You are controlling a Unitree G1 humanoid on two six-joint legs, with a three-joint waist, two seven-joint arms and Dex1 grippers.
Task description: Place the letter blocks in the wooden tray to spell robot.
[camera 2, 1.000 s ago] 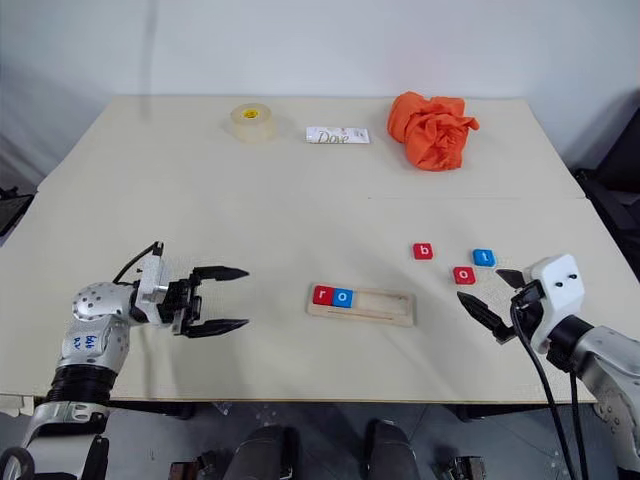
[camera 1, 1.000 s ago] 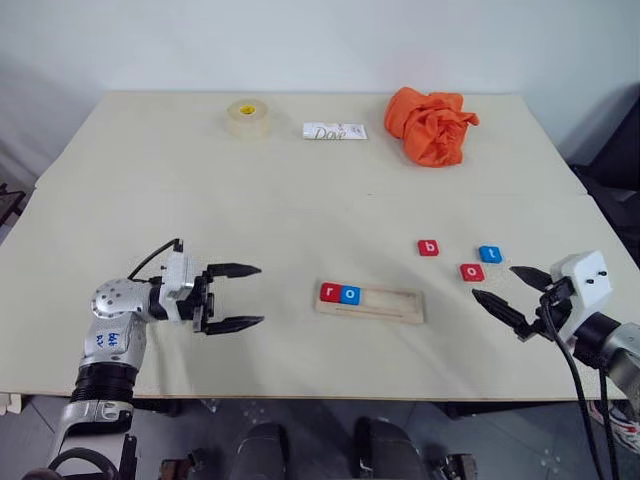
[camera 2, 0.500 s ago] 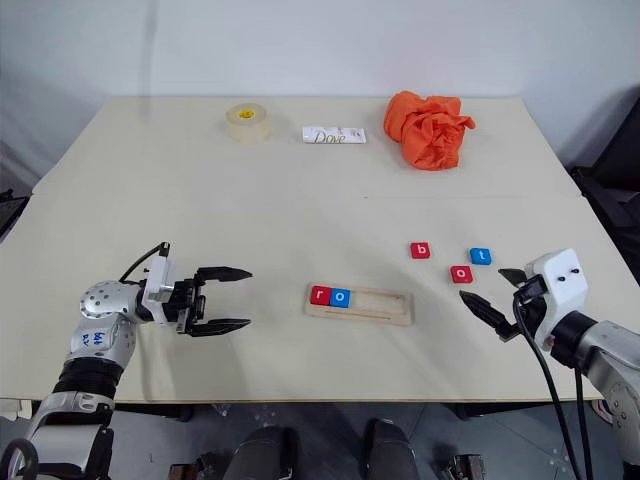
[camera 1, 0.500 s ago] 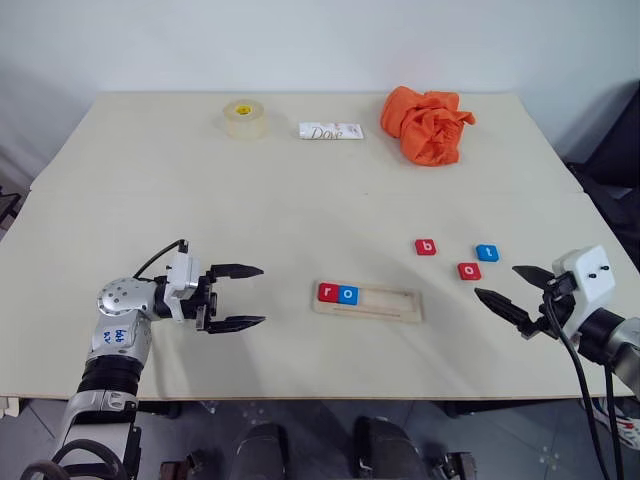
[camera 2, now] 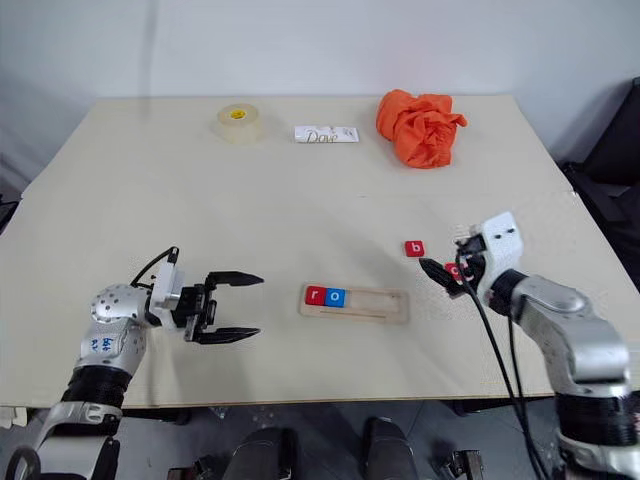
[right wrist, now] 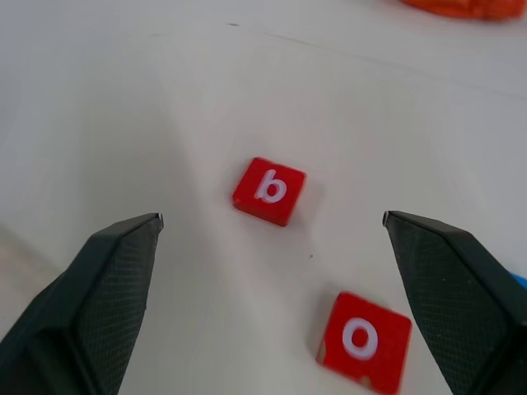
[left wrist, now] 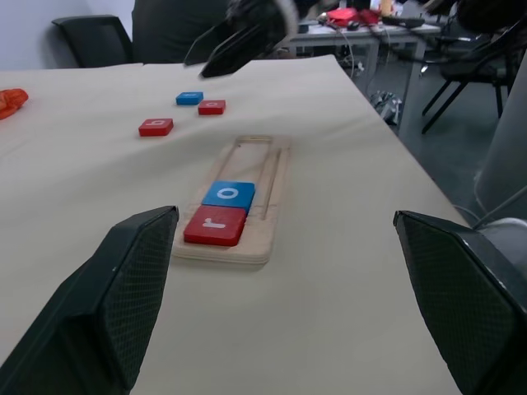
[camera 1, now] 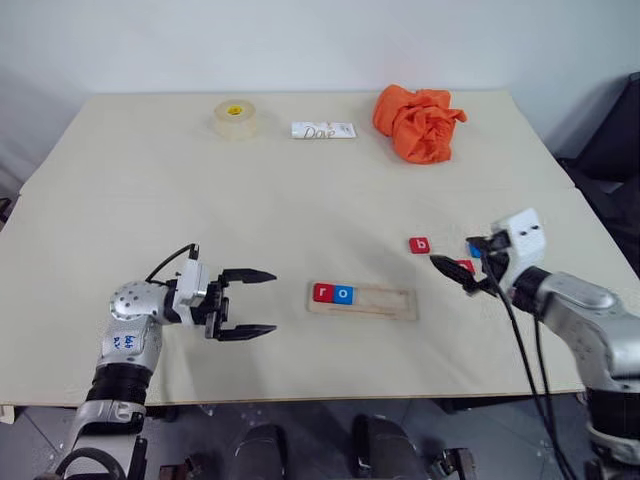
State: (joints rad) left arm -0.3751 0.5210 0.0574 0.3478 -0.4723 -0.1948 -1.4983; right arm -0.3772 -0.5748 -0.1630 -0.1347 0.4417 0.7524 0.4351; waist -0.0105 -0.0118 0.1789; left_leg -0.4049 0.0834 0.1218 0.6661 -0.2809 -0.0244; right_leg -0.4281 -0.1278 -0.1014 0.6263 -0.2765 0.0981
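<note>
Right hand (camera 1: 462, 268) wide open, holding nothing, poised low over the loose tiles at the right of the worktop (camera 1: 300, 200). From its wrist camera: red "b" tile (right wrist: 269, 191) and red "o" tile (right wrist: 363, 340) lie flat between the spread fingers (right wrist: 99, 280), untouched. In the head views the hand covers most of the red "o" tile and the blue tile (camera 1: 474, 249) beside it; that blue tile's letter cannot be read. The left wrist view shows it (left wrist: 189, 98) lying next to the red one, too small to read.

Left hand (camera 1: 258, 302) also wide open and empty, held level, pointing toward the wooden tray (camera 1: 363, 300) but well apart from it.

Tray lies near the front middle of the worktop. Red "r" tile (camera 1: 323, 292) and blue "o" tile (camera 1: 344, 294) sit side by side at its left end; the rest of the groove is bare.

Far edge: tape roll (camera 1: 233, 117), white Dove wrapper (camera 1: 322, 130), crumpled orange cloth (camera 1: 417, 122), all well clear of the tiles.
</note>
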